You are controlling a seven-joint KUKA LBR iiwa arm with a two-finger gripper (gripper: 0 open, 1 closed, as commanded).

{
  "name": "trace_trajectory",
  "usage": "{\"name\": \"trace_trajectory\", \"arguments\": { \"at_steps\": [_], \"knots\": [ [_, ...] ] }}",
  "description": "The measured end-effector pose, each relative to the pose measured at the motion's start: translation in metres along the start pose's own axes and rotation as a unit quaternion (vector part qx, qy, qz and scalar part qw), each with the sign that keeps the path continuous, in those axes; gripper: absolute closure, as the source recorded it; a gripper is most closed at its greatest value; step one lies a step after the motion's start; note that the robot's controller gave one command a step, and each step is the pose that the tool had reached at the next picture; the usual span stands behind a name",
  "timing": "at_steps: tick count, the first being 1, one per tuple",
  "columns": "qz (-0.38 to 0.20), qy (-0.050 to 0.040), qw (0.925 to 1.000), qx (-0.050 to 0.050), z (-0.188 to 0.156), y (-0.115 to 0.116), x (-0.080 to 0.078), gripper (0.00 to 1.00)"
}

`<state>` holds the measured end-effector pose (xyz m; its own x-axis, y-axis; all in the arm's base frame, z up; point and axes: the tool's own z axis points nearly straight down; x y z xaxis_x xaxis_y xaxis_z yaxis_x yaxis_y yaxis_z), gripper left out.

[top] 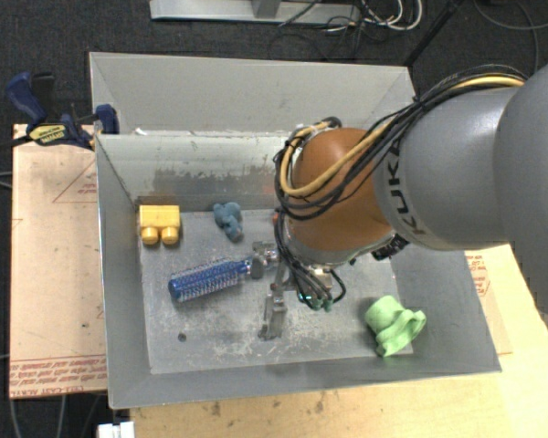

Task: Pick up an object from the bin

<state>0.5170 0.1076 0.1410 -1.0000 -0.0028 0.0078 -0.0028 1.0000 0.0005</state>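
My gripper (274,316) reaches down under the arm's orange cover to the bin floor near the front middle. Nothing shows in it. A blue bristle brush (210,279) lies just to its left, its pale handle end pointing at the gripper. A small blue-grey figure (227,219) lies behind the brush, towards the back wall. A light green cloth rests to the gripper's right, near the front right corner.
A yellow block with two round studs (159,224) sits at the back left of the bin floor. The arm and its cover hang over the bin's middle and right, hiding the floor beneath them.
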Motion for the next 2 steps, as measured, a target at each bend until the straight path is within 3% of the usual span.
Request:
{"name": "trace_trajectory", "arguments": {
  "at_steps": [1, 2],
  "knots": [
    [0.024, -0.0054, 0.9997, -0.001, 0.035, 0.023, -0.051, 0.0],
    [-0.082, -0.0063, 0.9966, 0.0, 0.015, 0.005, -0.08, 0.0]
  ]
}}
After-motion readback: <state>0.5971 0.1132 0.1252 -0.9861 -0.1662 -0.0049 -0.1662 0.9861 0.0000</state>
